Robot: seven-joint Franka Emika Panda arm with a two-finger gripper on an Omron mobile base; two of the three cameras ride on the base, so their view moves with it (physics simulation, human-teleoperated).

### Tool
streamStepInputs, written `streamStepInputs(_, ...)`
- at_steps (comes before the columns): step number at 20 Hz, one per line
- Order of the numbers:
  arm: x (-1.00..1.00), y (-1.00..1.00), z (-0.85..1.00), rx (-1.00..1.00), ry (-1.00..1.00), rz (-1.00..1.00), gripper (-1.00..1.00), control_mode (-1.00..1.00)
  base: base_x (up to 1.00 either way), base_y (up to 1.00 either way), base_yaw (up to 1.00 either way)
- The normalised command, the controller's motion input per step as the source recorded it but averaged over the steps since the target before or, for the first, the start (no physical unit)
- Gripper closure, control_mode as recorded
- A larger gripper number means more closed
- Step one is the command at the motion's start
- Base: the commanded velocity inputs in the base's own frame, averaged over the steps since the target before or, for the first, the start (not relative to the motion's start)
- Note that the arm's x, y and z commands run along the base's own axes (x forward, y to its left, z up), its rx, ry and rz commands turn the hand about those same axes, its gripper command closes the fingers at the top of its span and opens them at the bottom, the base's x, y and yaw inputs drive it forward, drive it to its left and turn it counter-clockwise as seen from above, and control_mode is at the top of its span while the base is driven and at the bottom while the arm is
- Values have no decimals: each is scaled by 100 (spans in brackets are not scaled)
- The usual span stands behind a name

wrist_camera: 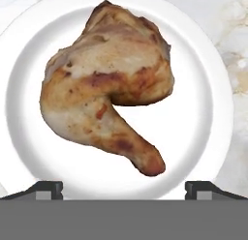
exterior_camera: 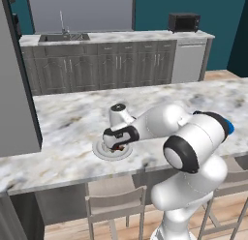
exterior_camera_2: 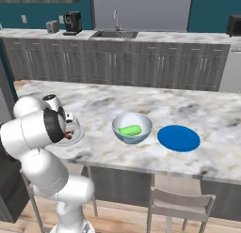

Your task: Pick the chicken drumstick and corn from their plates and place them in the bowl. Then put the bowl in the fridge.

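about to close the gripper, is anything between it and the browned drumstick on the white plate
Nothing visible. The gripper hangs open straight above the golden-brown chicken drumstick, which lies alone on the pale white round plate.

Glossy browned chicken drumstick (wrist_camera: 104, 84) lies on a smooth white plate (wrist_camera: 193, 123); the counter (exterior_camera: 68, 123) looks marbled stone.

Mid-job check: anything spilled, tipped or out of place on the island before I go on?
Nothing stands out. The corn lies inside the upright bowl, the blue plate sits flat beside it, and the chicken drumstick rests whole on the white plate, with the open gripper poised over it.
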Motion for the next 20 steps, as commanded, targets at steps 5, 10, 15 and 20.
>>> streamStepInputs(5, 18, 0, 0, 9, 13, -7, -100, -100, 0, 0, 0)
streamStepInputs(10, 19, 0, -1, 5, 10, -4, -100, -100, 0, 0, 0)
streamStepInputs(15, 2, 2, -14, 0, 0, -3, -100, -100, 0, 0, 0)
streamStepInputs(20, -3, 6, -13, 0, 0, 0, -100, -100, 0, 0, 0)
